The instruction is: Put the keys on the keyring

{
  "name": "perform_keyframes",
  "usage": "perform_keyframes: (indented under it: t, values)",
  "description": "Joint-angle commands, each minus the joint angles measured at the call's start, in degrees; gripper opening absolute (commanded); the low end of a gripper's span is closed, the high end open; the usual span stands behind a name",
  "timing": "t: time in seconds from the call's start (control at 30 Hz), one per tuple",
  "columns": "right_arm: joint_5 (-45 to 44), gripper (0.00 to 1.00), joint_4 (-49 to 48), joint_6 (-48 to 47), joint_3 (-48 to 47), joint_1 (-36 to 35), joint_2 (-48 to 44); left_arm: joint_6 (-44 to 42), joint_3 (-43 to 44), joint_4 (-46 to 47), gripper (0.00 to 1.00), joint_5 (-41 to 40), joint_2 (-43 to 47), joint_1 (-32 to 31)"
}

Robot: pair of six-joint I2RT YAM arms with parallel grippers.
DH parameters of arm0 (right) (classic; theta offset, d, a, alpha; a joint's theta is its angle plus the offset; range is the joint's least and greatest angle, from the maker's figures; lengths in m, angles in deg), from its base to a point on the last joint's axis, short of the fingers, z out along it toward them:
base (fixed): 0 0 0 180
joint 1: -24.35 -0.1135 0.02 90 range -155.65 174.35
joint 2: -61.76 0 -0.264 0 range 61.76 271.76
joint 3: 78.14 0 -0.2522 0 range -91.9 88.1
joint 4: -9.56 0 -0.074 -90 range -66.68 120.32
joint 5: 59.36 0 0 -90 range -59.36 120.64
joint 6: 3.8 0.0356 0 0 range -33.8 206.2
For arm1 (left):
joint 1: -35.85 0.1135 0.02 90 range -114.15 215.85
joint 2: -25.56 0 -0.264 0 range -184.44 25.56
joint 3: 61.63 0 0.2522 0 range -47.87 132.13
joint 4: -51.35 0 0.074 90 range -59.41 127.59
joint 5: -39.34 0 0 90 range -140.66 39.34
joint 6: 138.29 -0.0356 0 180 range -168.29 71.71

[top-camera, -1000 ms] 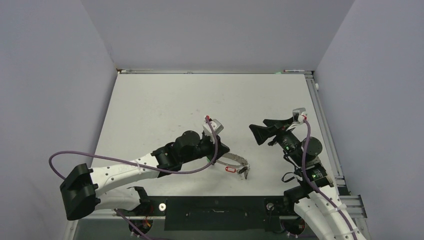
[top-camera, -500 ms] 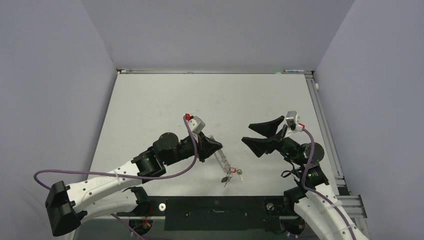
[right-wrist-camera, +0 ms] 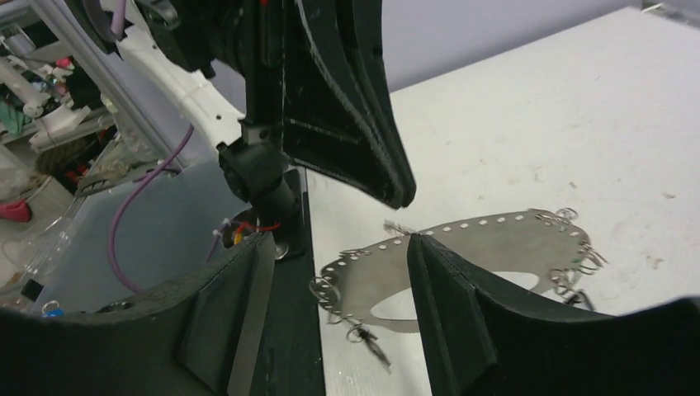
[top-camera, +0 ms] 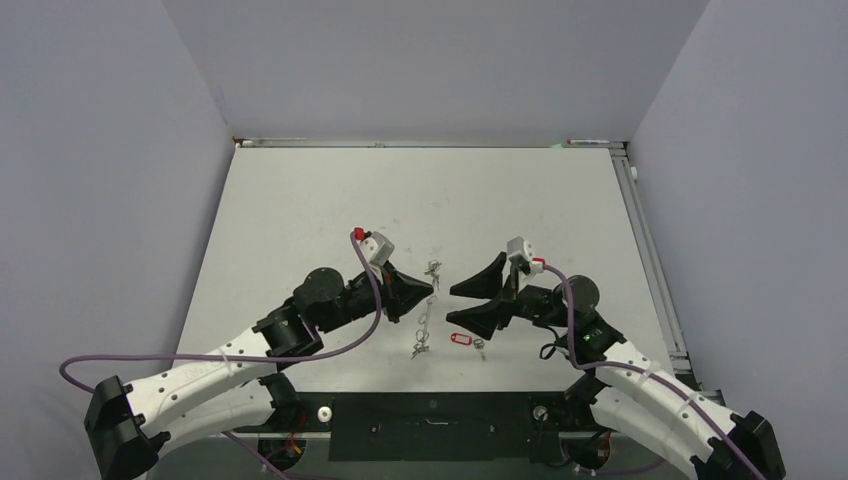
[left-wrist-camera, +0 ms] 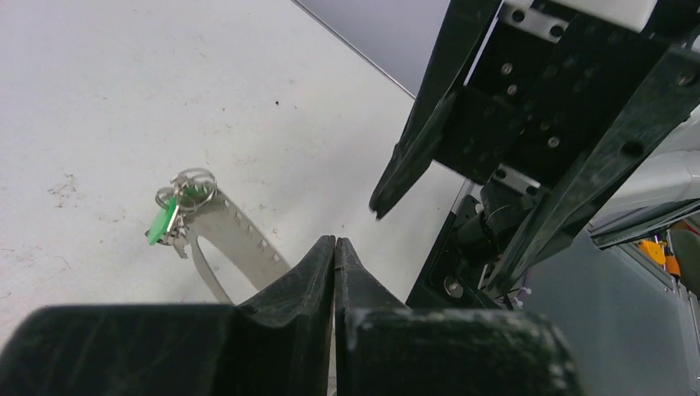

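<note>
Across the white bench, my two tools face each other at the keyring. My left tool is pressed together on the keyring's rim. My right tool stands apart just right of it. From above, the keyring reads as a thin line, while the right wrist view shows its flat perforated band. Only the top view shows the red-tagged key, lying just right of the keyring. Only the left wrist view shows the green-tagged key, at its far end.
</note>
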Motion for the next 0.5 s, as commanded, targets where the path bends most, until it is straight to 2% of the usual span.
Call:
perform_keyframes:
  t: [0.0,0.17,0.27,0.33,0.4,0.47]
  values:
    - [-3.7,0.6,-0.2,-8.0,-1.2,-4.3,3.3,1.1,-0.2,5.5,0.0,1.2,2.4,1.5]
    - [-5.3,0.54,-0.9,-10.7,-1.7,-5.2,7.1,1.5,-0.9,5.4,0.0,2.0,3.7,2.6]
    - [-8.3,0.53,6.2,-15.0,-4.6,-5.4,7.9,1.1,-0.9,3.6,0.0,0.8,4.4,2.8]
    - [-15.1,0.52,10.6,-15.8,-6.6,-5.8,7.8,0.5,-0.3,-0.2,0.0,-2.4,4.2,2.8]
    - [-27.7,0.52,15.7,-12.8,-8.4,-6.3,7.9,0.0,0.6,-4.5,0.01,-5.6,3.4,2.8]
    - [-37.3,0.52,22.3,-9.2,-10.0,-6.6,8.4,0.1,1.6,-8.6,0.15,-9.5,2.3,2.7]
